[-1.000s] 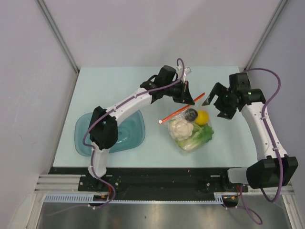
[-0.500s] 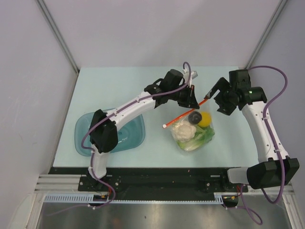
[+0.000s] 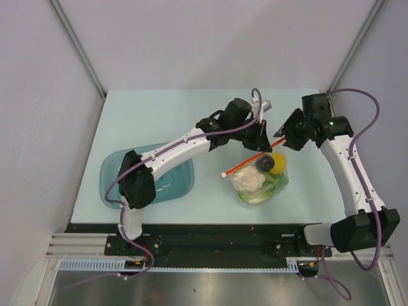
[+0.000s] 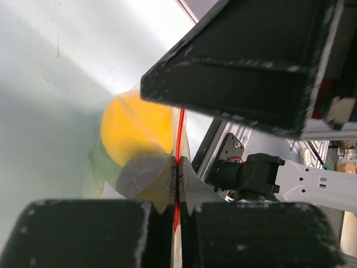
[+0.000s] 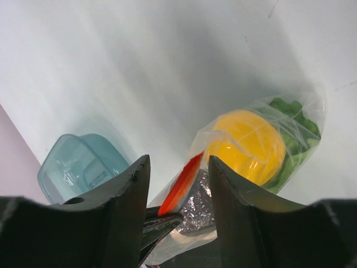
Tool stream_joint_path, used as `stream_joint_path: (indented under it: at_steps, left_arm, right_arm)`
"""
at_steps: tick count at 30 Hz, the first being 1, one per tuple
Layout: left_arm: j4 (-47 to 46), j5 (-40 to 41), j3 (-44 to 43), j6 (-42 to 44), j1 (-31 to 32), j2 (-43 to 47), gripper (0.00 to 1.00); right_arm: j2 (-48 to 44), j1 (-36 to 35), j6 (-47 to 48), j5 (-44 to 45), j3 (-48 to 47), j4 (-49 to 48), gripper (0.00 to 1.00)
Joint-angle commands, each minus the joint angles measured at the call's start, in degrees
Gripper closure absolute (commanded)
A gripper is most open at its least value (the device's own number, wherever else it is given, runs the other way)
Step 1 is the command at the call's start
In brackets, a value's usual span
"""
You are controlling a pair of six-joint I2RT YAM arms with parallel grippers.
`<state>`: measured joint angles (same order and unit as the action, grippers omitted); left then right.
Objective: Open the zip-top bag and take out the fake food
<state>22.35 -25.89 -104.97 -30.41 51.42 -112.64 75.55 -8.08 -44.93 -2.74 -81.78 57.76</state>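
The left hand (image 4: 177, 167) is clenching the thin red-orange zip strip (image 3: 244, 165) of the small clear crinkly plastic zip-top bag (image 3: 262, 190), which is resting on the pale counter (image 3: 159, 115) with the plastic toy fake food (image 3: 250, 180) inside. The right hand (image 5: 175, 187) is straddling that strip, its fingers half open and closing.

A clear, crinkly zip-top bag (image 3: 260, 192) is seen lying right of centre, its red-orange zip strip (image 3: 245, 164) slanted and apparently lifted. Packed inside are a white cauliflower (image 3: 247, 179), green lettuce (image 3: 273, 183), a yellow-orange fruit (image 3: 278, 162) and a dark piece (image 3: 262, 163).
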Motion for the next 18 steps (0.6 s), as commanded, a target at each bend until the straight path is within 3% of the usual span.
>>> stream_joint_path:
  at_steps: [1,3,4,6,7,10,11,12,16,18]
  left_arm:
    - [-0.55,1.37,0.81,0.88,1.05,4.44,0.94]
    - [-2.04,0.84,2.30,0.53,1.05,4.97,0.89]
    - [-2.48,0.32,2.75,0.18,1.05,5.67,0.85]
    - [-4.32,-0.21,4.24,-0.26,1.05,6.46,0.77]
    - [-4.16,-0.30,4.51,0.00,1.14,7.42,0.66]
    - [-1.70,0.31,5.56,2.19,1.14,9.45,0.54]
    - [-1.43,-0.21,6.61,2.90,1.05,11.72,0.44]
    - [-0.73,-0.39,9.14,3.95,1.05,13.13,0.40]
    - [0.15,-1.53,18.64,6.85,0.96,21.48,0.04]
    - [-0.11,-0.66,24.95,8.26,0.96,27.09,0.00]
  right_arm:
    - [-1.89,-1.06,-1.30,0.46,2.41,-2.20,0.59]
    - [-2.60,-0.98,-1.30,1.51,3.55,-3.70,0.71]
    - [-3.03,-0.80,-1.04,1.43,4.86,-4.31,0.83]
    - [-3.13,-0.54,-0.95,1.34,5.57,-4.93,0.99]
    - [-3.13,-0.19,-0.78,0.90,5.84,-4.93,1.00]
    - [-3.74,1.04,-0.34,-1.90,5.67,-4.76,1.00]
    - [-3.92,1.65,0.10,-2.26,5.49,-4.41,1.00]
    - [-3.92,2.01,0.45,-2.70,5.40,-4.15,1.00]
    - [-4.18,3.33,2.21,-7.34,5.14,-3.44,1.00]
    - [-4.01,3.94,4.22,-9.99,4.88,-3.44,1.00]
